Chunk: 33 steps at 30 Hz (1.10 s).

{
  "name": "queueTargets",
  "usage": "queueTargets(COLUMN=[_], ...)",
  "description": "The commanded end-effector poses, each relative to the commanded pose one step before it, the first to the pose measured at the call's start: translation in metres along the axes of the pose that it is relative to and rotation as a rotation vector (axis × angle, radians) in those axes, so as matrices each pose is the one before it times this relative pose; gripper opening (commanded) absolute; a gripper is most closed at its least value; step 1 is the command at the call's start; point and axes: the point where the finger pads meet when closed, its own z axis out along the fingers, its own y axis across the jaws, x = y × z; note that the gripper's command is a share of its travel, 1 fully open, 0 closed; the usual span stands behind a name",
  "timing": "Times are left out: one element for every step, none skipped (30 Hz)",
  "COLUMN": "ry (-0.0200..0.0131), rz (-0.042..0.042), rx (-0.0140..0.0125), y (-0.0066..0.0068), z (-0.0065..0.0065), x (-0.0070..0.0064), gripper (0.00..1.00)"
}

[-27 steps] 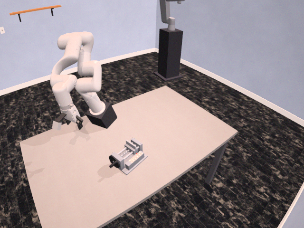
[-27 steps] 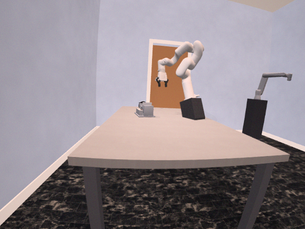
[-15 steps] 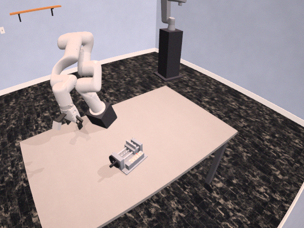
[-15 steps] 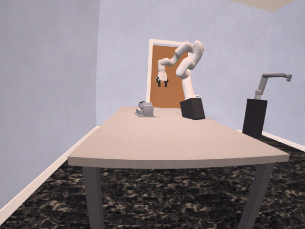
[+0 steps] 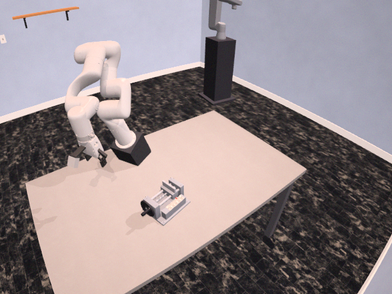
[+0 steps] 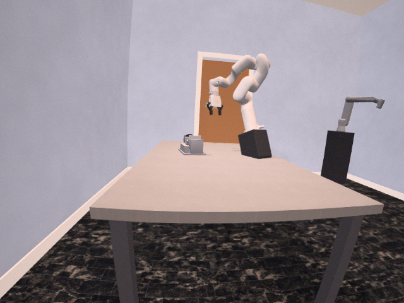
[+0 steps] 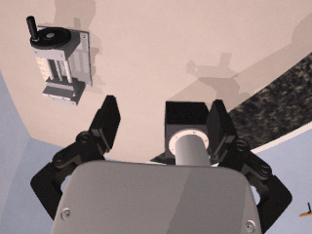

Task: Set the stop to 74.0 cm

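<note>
Beige tabletop (image 5: 202, 158) (image 6: 228, 182) (image 7: 146, 63) spreads below the jaws (image 5: 94, 160) (image 6: 215, 112); the white arm (image 5: 95, 60) (image 6: 249, 113) (image 7: 192, 151) holds them raised above it, spread wide, gripping nothing and touching nothing; the grey stop rig (image 5: 174, 205) (image 6: 196, 146) (image 7: 83, 63) sits on the tabletop, lower than the jaws and well apart from them; its black handwheel (image 5: 146, 206) (image 6: 187, 135) (image 7: 53, 38), smallest, is at one end, free of the jaws.

Between the earlier top and exterior pictures and now, no change can be made out in the white arm or the stop rig; only the grey arm in the background has moved a little.
</note>
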Motion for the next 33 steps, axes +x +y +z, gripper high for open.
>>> queueTargets(ry=[0.0033,0.0,0.0,0.0,0.0,0.0,0.0,0.0,0.0,0.0,0.0,0.0,0.0,0.0,0.0,0.0,0.0,0.0,0.0,0.0,0.0,0.0,0.0,0.0,0.0,0.0,0.0,0.0,0.0,0.0,0.0,0.0,0.0], rz=[-0.00007,0.0,0.0,0.0,0.0,0.0,0.0,0.0,0.0,0.0,0.0,0.0,0.0,0.0,0.0,0.0,0.0,0.0,0.0,0.0,0.0,0.0,0.0,0.0,0.0,0.0,0.0,0.0,0.0,0.0,0.0,0.0,0.0], rx=[0.0012,0.0,0.0,0.0,0.0,0.0,0.0,0.0,0.0,0.0,0.0,0.0,0.0,0.0,0.0,0.0,0.0,0.0,0.0,0.0,0.0,0.0,0.0,0.0,0.0,0.0,0.0,0.0,0.0,0.0,0.0,0.0,0.0], y=[-0.00039,0.0,0.0,0.0,0.0,0.0,0.0,0.0,0.0,0.00001,0.00001,0.00002,0.00002,0.00003,0.00004,0.00005,0.00006,0.00006,0.00006,0.00007,0.00007,0.00008,0.0,0.0,0.00007,0.00007,0.00007,0.00007,0.00006,0.00005,0.00005,0.00004,0.00004], z=[-0.00127,0.0,0.0,0.0,0.0,0.0,0.0,-0.00001,-0.00007,-0.00018,-0.00032,-0.00049,-0.00067,-0.00087,-0.00106,-0.00124,-0.00141,-0.00156,-0.00171,-0.00181,-0.00188,-0.00192,0.0,0.0,-0.00195,-0.00192,-0.00185,-0.00175,-0.00164,-0.0015,-0.00132,-0.00113,-0.00092], x=[0.00096,0.0,0.0,0.0,0.0,0.0,0.0,0.0,-0.00001,-0.00002,-0.00004,-0.00007,-0.00009,-0.00012,-0.00015,-0.00019,-0.00022,-0.00025,-0.00024,-0.00026,-0.00029,-0.00031,0.0,0.0,-0.00028,-0.00028,-0.00028,-0.00028,-0.00024,-0.00021,-0.00019,-0.00017,-0.00014], gripper=[1.0,1.0,1.0,1.0,1.0,1.0,1.0,1.0,1.0,1.0,1.0,1.0,1.0,1.0,1.0,1.0,1.0,1.0,1.0,1.0,1.0,1.0,1.0,1.0,1.0,1.0,1.0,1.0,1.0,1.0,1.0,1.0,1.0])
